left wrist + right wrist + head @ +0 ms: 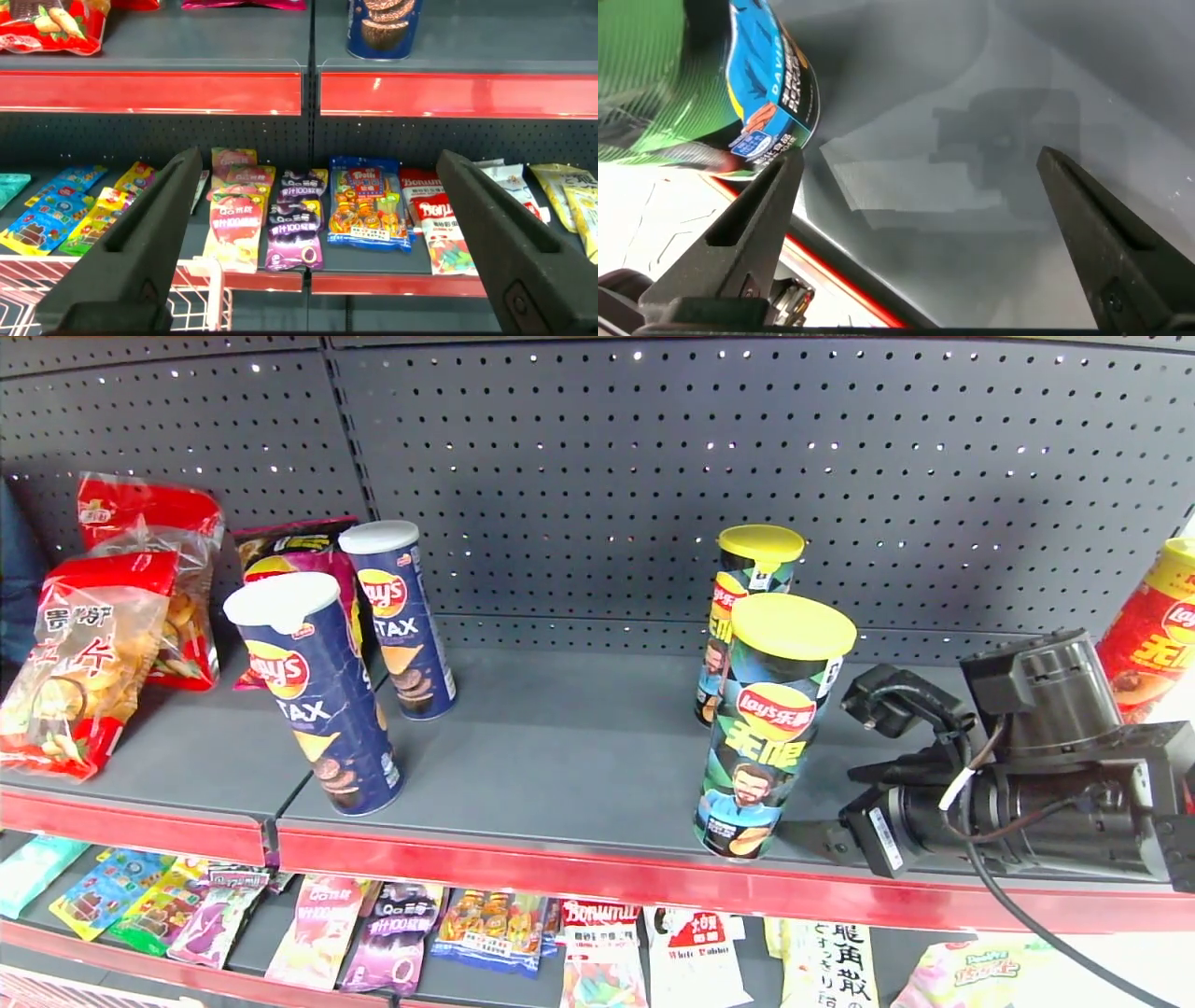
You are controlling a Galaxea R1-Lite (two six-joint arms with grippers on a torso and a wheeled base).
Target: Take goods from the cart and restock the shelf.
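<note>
Grey metal shelf [560,756] with a red front lip spans the head view, backed by a pegboard wall [653,476]. Right of centre we see a green can [770,728] with a yellow lid standing upright near the front lip. A second green can [747,588] stands upright just behind it.

Left of centre stand two blue cans [313,695], one nearer the lip and one farther back. Red snack bags [84,653] lean at the far left, and a red can [1153,625] tilts at the right edge.

At lower right the right arm [1027,803] lies low over the shelf, pointing toward the front green can. The wrist camera shows the right gripper [920,159] released, its fingers spread wide with only bare shelf between them. The green can sits just outside one finger [766,205]; we cannot tell whether they touch.

The left gripper [318,159] is likewise spread and grasps nothing. It faces the lower shelf, where candy packets [290,219] lie in a row. The cart [218,289] shows its red and white wire rim beside one left finger.
</note>
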